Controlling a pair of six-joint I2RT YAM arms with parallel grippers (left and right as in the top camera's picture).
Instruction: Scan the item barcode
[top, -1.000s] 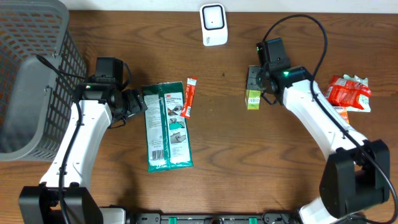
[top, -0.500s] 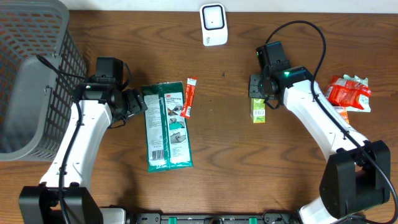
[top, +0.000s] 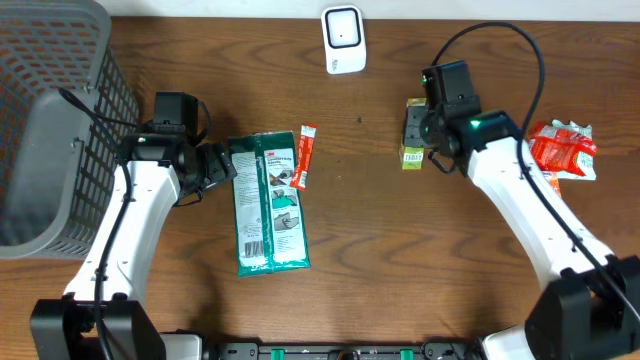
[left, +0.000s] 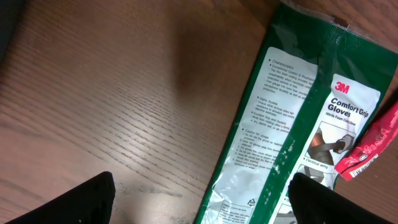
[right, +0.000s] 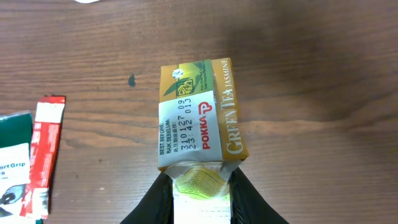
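Since a moment ago the right arm has drawn the tea carton (top: 411, 152) back up the worktop (top: 380, 250), so it now sits closer to the white scanner (top: 342, 38) than it did, though still apart from it and off to its right. The right gripper (top: 419, 128) is closed narrow around the carton's middle, 1 finger on each side. From the right wrist view the carton (right: 199, 118) points away from the right gripper (right: 198, 186), with its white date panel and the green tea lettering facing up; no barcode shows on that face. Whether the carton rests on the wood or hangs just above it I cannot tell.

Over on the other side, the left gripper (top: 222, 165) stands wide with nothing between its 2 fingers (left: 81, 199), just beside the left edge of a green glove packet (top: 268, 205) lying flat. A small red sachet (top: 304, 157) lies against the packet's upper right corner. A grey basket (top: 50, 120) stands at the far left, and some red snack packs (top: 562, 148) lie at the far right.
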